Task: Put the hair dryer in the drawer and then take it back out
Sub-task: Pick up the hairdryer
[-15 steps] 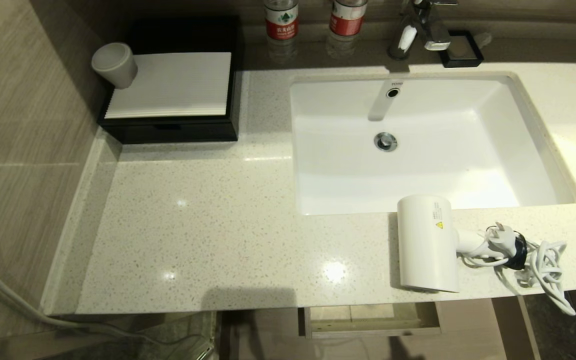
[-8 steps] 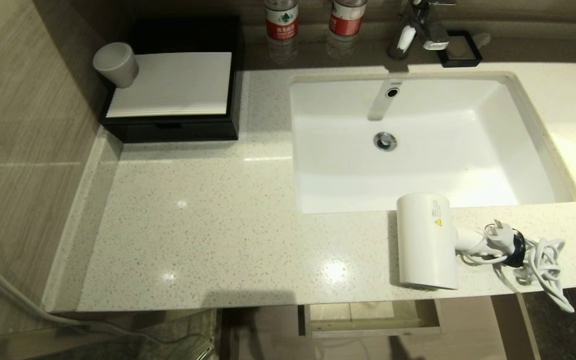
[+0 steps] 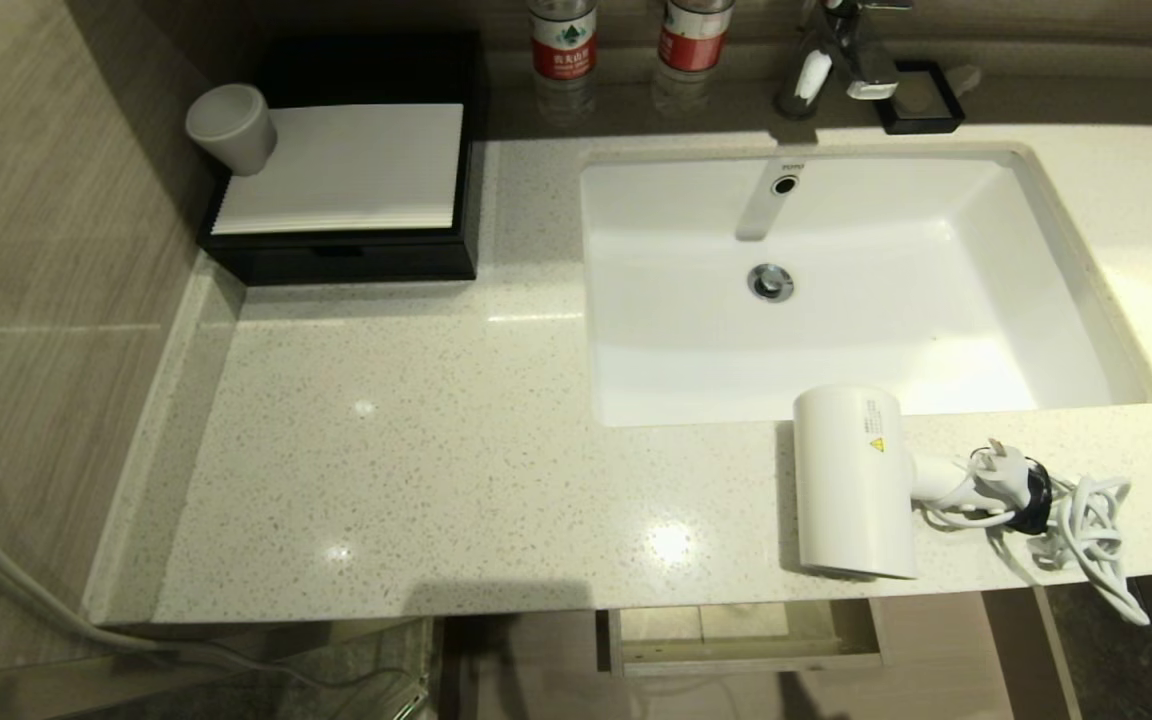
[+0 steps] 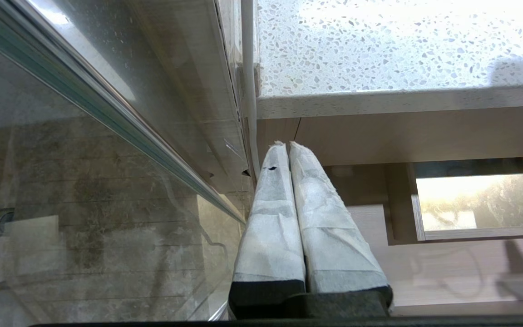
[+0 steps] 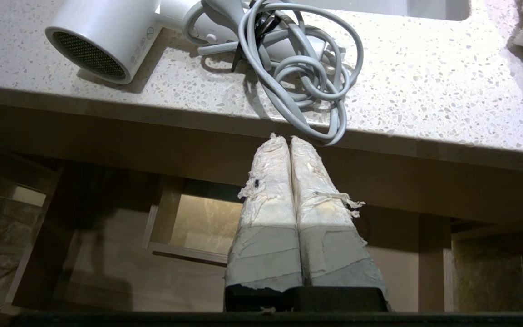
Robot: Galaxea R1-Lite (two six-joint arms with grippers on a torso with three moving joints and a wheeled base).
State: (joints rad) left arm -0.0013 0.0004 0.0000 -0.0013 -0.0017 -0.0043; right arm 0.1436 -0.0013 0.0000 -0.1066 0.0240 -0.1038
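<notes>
So the big speckled desk (image 3: 386, 450) fills most of the head view, with one white sink (image 3: 1066, 260) sunk into its right half. Under the front edge you can see one drawer (image 3: 746, 660), a wide light-wood thing with a boxed cut-out in the middle. It looks already pulled out a bit, though I can't say how far.

One hair dryer (image 3: 854, 485) lies on the desk between the sink and the front edge, barrel running front to back, mesh grille facing the robot. Its handle and tangled cord (image 3: 1086, 530) trail off to the right, and a loop hangs over the edge.

Both arms sit in front of the desk, looking down on it. The right tool (image 5: 288, 141) is pinched shut on nothing, and the dryer is ahead and off to its left. The left tool (image 4: 287, 145) is also closed and empty, way over by the wall. I'd say the right arm is clearly nearer.

Also on the desk: one black box (image 3: 336, 255), one grey cup (image 3: 231, 125), two water bottles (image 3: 562, 40).
</notes>
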